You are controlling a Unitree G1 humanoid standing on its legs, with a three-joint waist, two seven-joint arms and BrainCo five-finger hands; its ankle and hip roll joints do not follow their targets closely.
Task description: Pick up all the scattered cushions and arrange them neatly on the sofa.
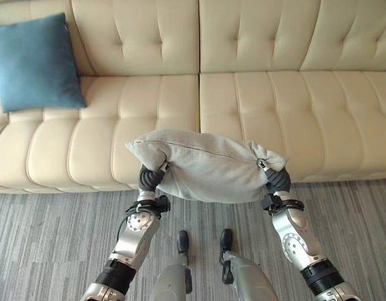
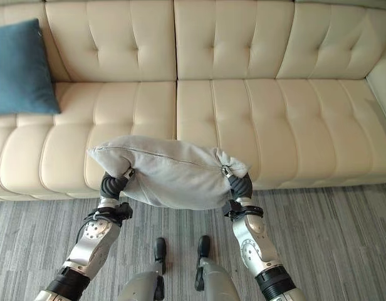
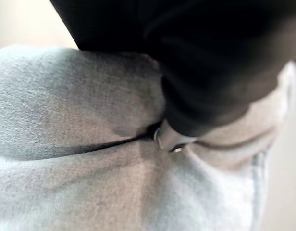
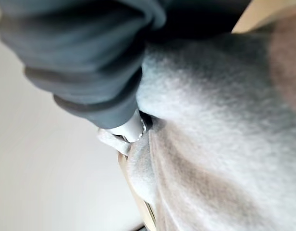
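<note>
Left eye view: grey cushion (image 1: 205, 166) held in the air before the sofa (image 1: 262, 100), left hand (image 1: 152, 177) and right hand (image 1: 276, 179) each gripping an end; level placement beside the blue cushion (image 1: 35, 63) suits best.

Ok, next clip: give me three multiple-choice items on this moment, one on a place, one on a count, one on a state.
1. Where is the blue cushion?
A. On the floor
B. At the left end of the sofa, against the backrest
C. In the robot's grasp

2. How many cushions are visible?
A. Two
B. Three
C. Four

3. How is the grey cushion held?
A. Lying flat on the seat
B. By one end only
C. Lifted between the left robot hand and the right robot hand, in front of the seat edge

Answers: 1 B, it leans there on the seat. 2 A, one blue, one grey. 3 C, a hand is at each end.
</note>
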